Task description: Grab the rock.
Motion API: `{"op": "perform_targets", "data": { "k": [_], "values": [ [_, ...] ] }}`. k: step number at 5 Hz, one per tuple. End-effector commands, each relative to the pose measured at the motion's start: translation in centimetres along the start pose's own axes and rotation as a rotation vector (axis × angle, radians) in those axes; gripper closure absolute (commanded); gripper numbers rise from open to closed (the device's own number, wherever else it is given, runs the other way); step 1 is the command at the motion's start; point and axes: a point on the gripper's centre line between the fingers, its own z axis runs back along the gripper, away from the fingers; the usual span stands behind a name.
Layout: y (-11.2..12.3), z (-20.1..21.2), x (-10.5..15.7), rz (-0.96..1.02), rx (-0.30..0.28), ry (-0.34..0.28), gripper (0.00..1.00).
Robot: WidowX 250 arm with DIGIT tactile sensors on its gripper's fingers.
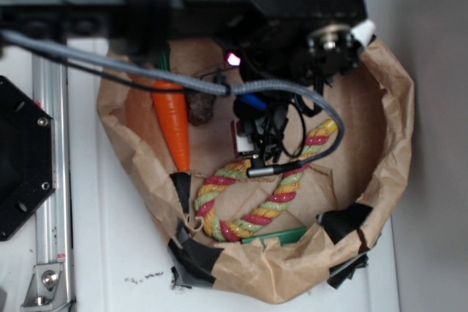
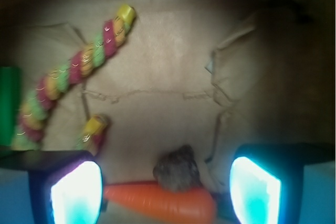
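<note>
The rock [image 1: 200, 109] is a small lumpy dark-brown stone on the brown paper floor of the bowl, touching the right side of the orange carrot [image 1: 174, 126]. In the wrist view the rock [image 2: 177, 169] lies low in the middle, against the carrot [image 2: 163, 201], which lies across the bottom. My gripper [image 2: 165, 192] is open, its two glowing fingers [image 2: 76, 192] standing wide on either side of the rock and carrot, above them. In the exterior view the gripper [image 1: 257, 126] is mostly hidden by cables and sits right of the rock.
A crumpled brown paper bowl [image 1: 395, 129] with black tape holds everything. A coloured rope toy [image 1: 248, 195] curls over its floor, with a green object [image 1: 274, 237] at its front wall. A grey cable [image 1: 110, 63] crosses overhead. A metal rail [image 1: 51, 180] runs at left.
</note>
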Motion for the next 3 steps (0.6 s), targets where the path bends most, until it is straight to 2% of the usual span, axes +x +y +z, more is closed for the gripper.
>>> {"op": "perform_targets", "data": {
  "k": [1,2,3],
  "values": [
    [-0.56,-3.90,-2.38,-0.077,0.060,-0.003,0.00],
    [-0.20,-4.58,-2.78,-0.094,0.049,-0.023,0.00],
    [0.02,-4.88,-2.37,-0.065,0.048,-0.051,1.00]
  ]
}}
